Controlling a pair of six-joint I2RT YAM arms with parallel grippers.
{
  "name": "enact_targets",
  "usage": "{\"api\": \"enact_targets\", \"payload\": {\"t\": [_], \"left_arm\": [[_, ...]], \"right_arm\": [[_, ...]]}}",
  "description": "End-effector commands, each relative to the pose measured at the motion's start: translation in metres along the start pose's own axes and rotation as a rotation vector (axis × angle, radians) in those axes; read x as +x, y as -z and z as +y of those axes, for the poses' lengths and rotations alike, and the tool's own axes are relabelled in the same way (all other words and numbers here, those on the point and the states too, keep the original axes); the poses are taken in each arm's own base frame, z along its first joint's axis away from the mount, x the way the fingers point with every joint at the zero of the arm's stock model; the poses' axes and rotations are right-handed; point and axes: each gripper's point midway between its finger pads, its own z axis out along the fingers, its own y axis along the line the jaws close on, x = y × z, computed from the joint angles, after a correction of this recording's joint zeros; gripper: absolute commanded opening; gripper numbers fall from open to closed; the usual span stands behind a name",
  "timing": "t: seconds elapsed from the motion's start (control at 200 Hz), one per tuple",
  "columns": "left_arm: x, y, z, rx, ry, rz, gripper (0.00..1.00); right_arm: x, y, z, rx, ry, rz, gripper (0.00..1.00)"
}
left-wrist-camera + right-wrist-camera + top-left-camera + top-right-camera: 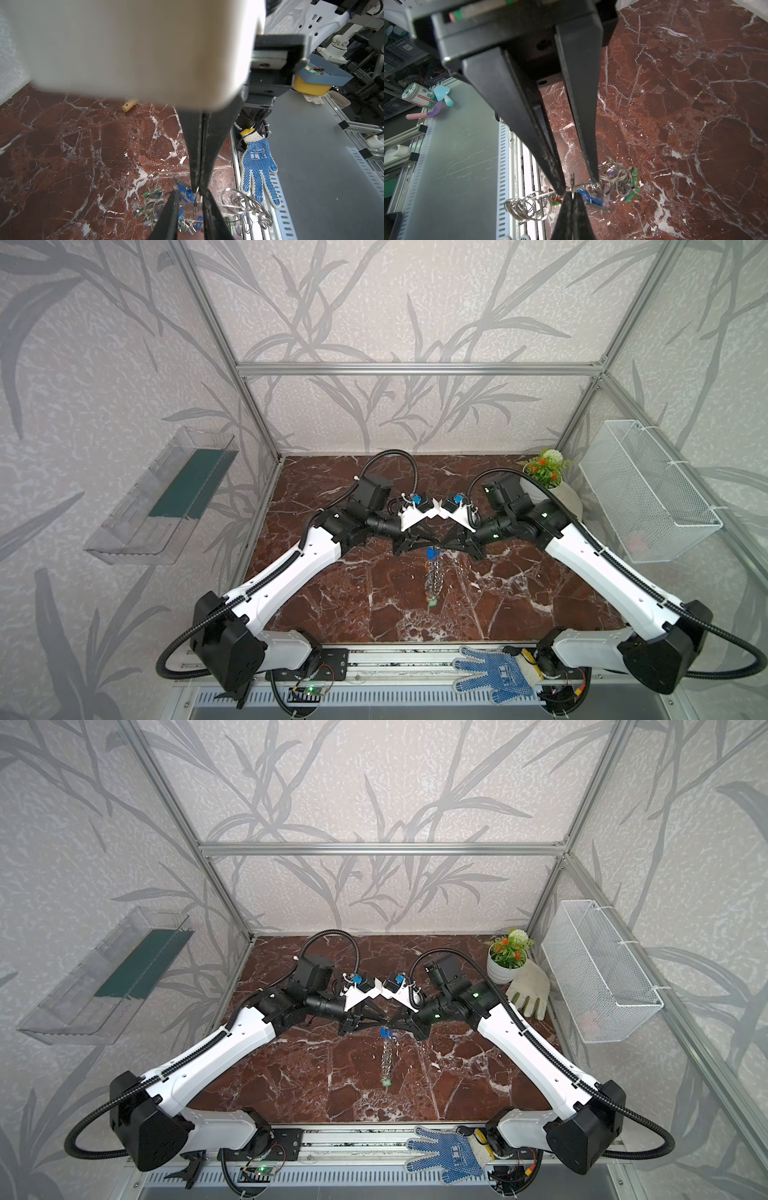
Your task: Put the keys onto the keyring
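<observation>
My right pincer (pixel 572 196) pinched the keyring (pixel 618 174), which hung toward six o'clock; my left pincer (pixel 580 185) stood spread around it.

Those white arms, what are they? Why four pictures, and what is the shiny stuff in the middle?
They are two robot arms, a left arm and a right arm, standing at the front of a brown marbled table. Two pictures come from two cameras high up, looking down at everything. The other two come from small cameras on the arms' wrists, so they show the jaws close. The right arm's jaws are shut on one wire ring of a bunch of rings and blue and green key tags, which hangs below. The left arm's jaws stand a little apart, one on each side of that ring. A flowerpot stands at the back, and a blue-dotted glove lies on the front rail.
</observation>
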Motion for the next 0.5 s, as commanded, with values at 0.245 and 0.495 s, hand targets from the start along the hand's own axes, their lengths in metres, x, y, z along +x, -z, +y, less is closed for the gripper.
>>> {"api": "enact_targets", "payload": {"t": [0.245, 0.495], "left_arm": [[-0.010, 0.007, 0.004, -0.030, -0.006, -0.070, 0.29], [-0.008, 0.013, 0.002, -0.041, 0.003, -0.116, 0.35]], "right_arm": [[-0.025, 0.018, 0.009, -0.010, 0.044, -0.113, 0.00], [-0.026, 0.021, 0.009, -0.014, 0.040, -0.131, 0.00]]}}
